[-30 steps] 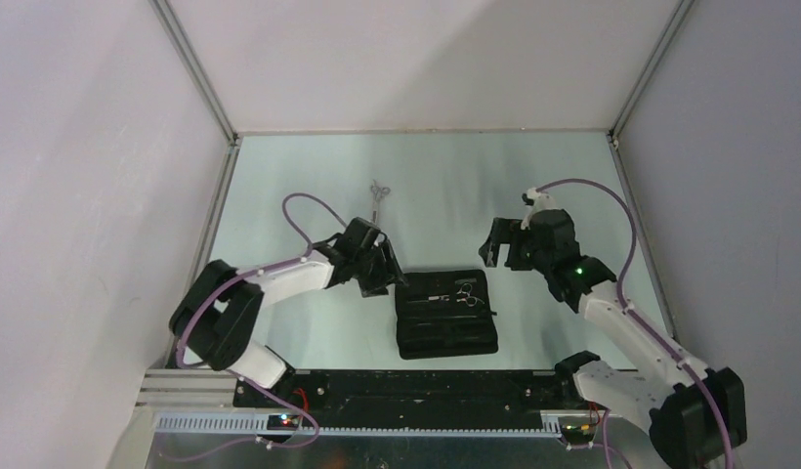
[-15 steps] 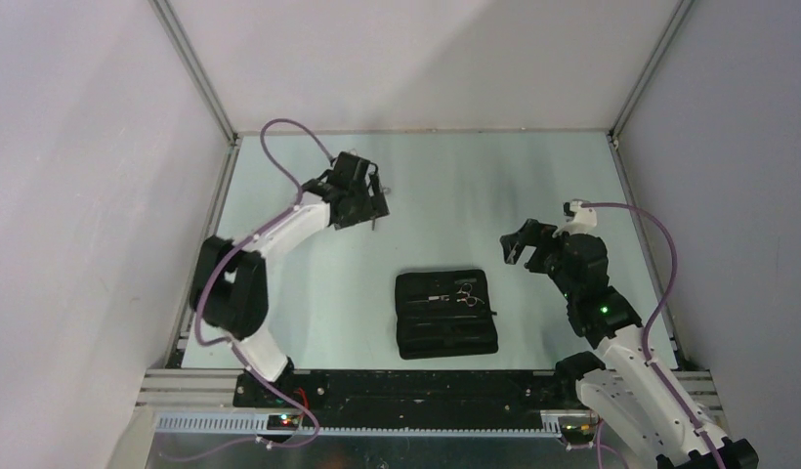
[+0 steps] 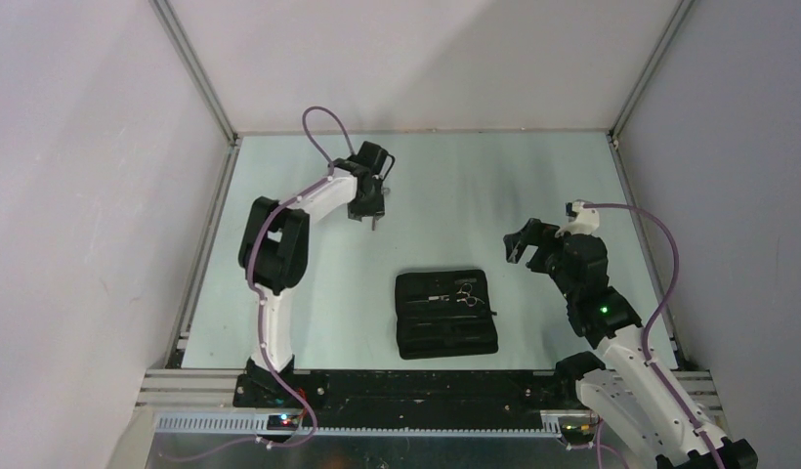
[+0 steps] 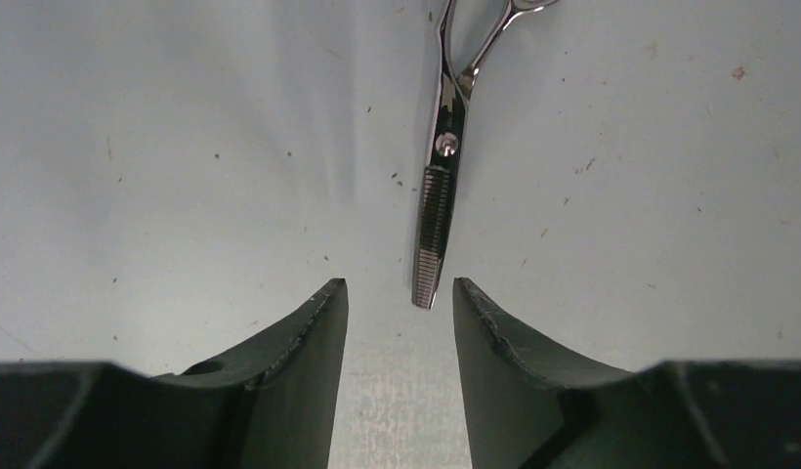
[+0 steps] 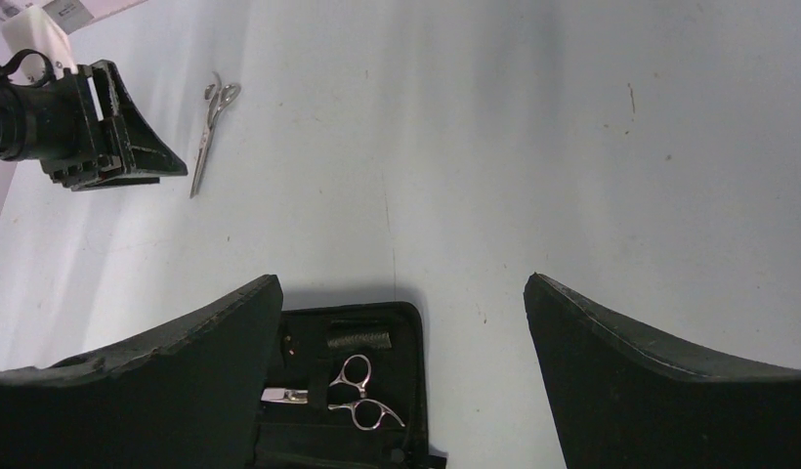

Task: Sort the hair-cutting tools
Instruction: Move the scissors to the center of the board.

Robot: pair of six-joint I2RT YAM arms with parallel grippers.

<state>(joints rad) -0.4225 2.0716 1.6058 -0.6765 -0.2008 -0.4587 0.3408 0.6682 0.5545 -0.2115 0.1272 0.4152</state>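
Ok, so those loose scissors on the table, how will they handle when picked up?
Probably stiff: the scissors look all metal, blades closed. Likely slippery: polished, lying flat on the smooth table, so they may skid if nudged. Being thin, they give the left hand little to pinch.
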